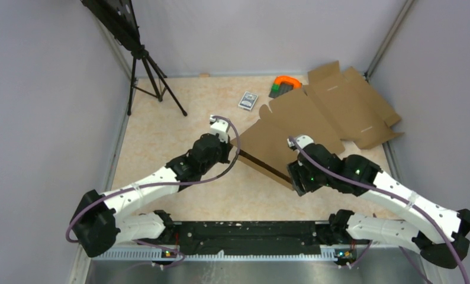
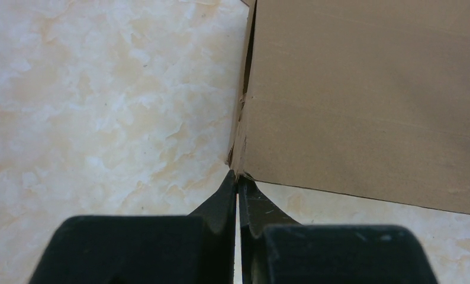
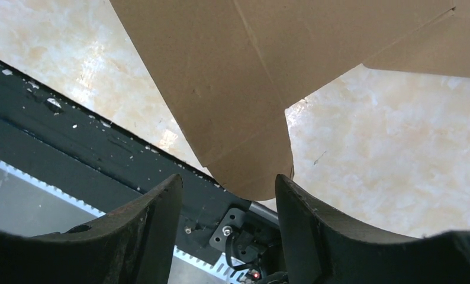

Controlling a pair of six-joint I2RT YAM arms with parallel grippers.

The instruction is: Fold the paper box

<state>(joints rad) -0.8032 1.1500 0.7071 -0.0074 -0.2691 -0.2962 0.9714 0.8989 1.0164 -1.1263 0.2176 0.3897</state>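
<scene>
Top external view puts the paper box (image 1: 283, 133) in the middle of the worktop (image 1: 179, 118), with its near wall raised between our two arms and its unfolded lid joined to its far panel. Our left claw (image 2: 238, 177) is pressed together, its tips touching the box's corner; we cannot tell whether any cardboard is pinched. If none is, the corner can slip free and the wall can drop flat. Our right claw (image 3: 227, 180) stands apart around a rounded flap (image 3: 253, 168) without clamping it. Closing on so little may crumple that tab instead of turning the crease. A sideways push could also skid the box across the worktop.
</scene>
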